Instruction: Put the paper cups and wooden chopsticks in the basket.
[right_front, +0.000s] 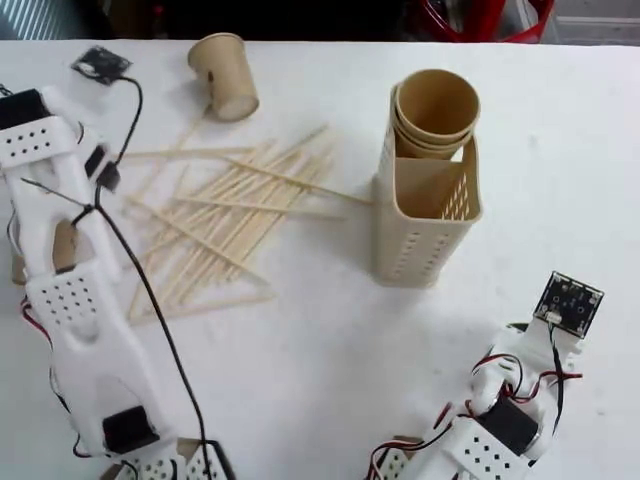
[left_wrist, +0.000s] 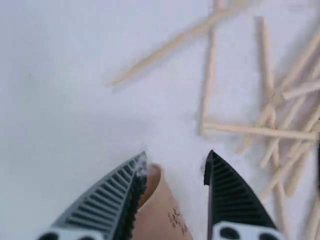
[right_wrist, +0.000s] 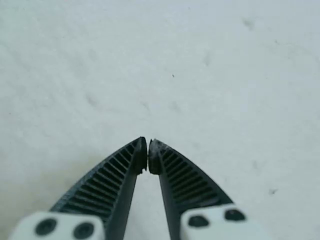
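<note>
A tall cream basket (right_front: 410, 245) stands right of centre with stacked paper cups (right_front: 436, 108) in its far compartment. Another paper cup (right_front: 225, 75) lies on its side at the back. Wooden chopsticks (right_front: 230, 210) lie scattered between that cup and the basket, and in the left wrist view the chopsticks (left_wrist: 270, 131) spread beyond the fingers. My left gripper (left_wrist: 176, 156) is open at a brown paper cup (left_wrist: 162, 212); from above, this cup (right_front: 65, 245) peeks out under the left arm. My right gripper (right_wrist: 148, 150) is shut and empty above bare table, near the front right.
A small black module (right_front: 100, 63) with a black cable (right_front: 150, 290) lies at the back left. The right arm (right_front: 500, 420) sits at the front right corner. A red object (right_front: 480, 15) lies past the table's far edge.
</note>
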